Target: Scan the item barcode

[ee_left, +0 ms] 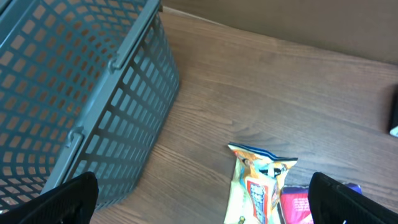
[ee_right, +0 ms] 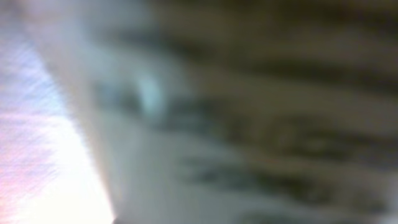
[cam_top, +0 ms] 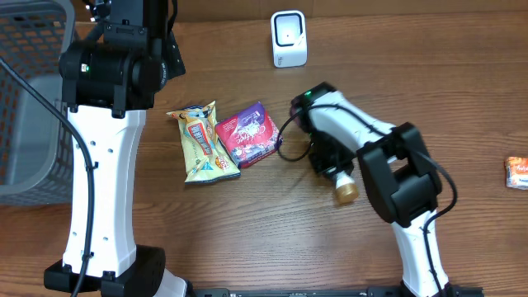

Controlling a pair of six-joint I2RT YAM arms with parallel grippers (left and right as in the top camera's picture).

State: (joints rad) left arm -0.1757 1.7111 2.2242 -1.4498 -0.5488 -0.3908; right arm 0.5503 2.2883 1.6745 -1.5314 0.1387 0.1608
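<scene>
A yellow snack bag (cam_top: 200,144) and a magenta packet (cam_top: 247,134) lie side by side mid-table. The white barcode scanner (cam_top: 289,38) stands at the far edge. My left gripper (ee_left: 208,205) hangs open above the table, and the snack bag (ee_left: 258,183) and magenta packet (ee_left: 295,208) lie well below its black fingertips (ee_left: 68,199). My right arm's black wrist end (cam_top: 324,157) sits just right of the magenta packet, with a tan-capped tube in its gripper. Its fingers do not show, and the right wrist view is a blur.
A grey mesh basket (cam_top: 29,99) fills the left side, and its wall (ee_left: 93,106) is close to my left gripper. A small orange packet (cam_top: 517,172) lies at the right edge. A black cable (cam_top: 285,144) loops beside the magenta packet.
</scene>
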